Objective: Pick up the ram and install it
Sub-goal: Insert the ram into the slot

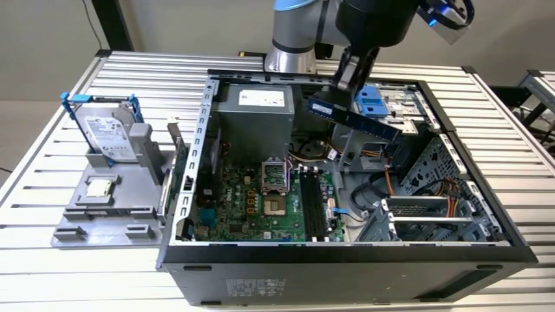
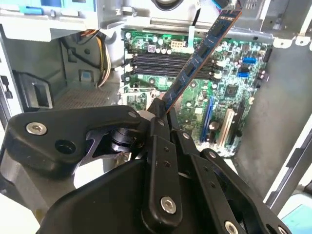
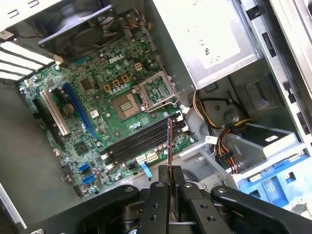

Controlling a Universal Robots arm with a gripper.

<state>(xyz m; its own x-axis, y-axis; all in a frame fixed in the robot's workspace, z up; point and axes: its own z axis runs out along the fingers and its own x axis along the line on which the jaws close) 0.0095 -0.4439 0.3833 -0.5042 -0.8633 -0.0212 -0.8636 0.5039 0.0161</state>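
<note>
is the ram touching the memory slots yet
Apart. In the exterior view the ram, clamped in the gripper, hangs tilted above the case, well clear of the memory slots.

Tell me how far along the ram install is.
Done: pick-up. The black gripper is shut on the thin, long ram circuit-board stick. In hand: the stick hangs tilted in the air over the open grey computer case, clear of the green motherboard. Left: seating it; the long black memory slots look empty.

The jaws clamp the ram [image 3: 169,146] edge-on over the motherboard [image 3: 97,105].
</note>
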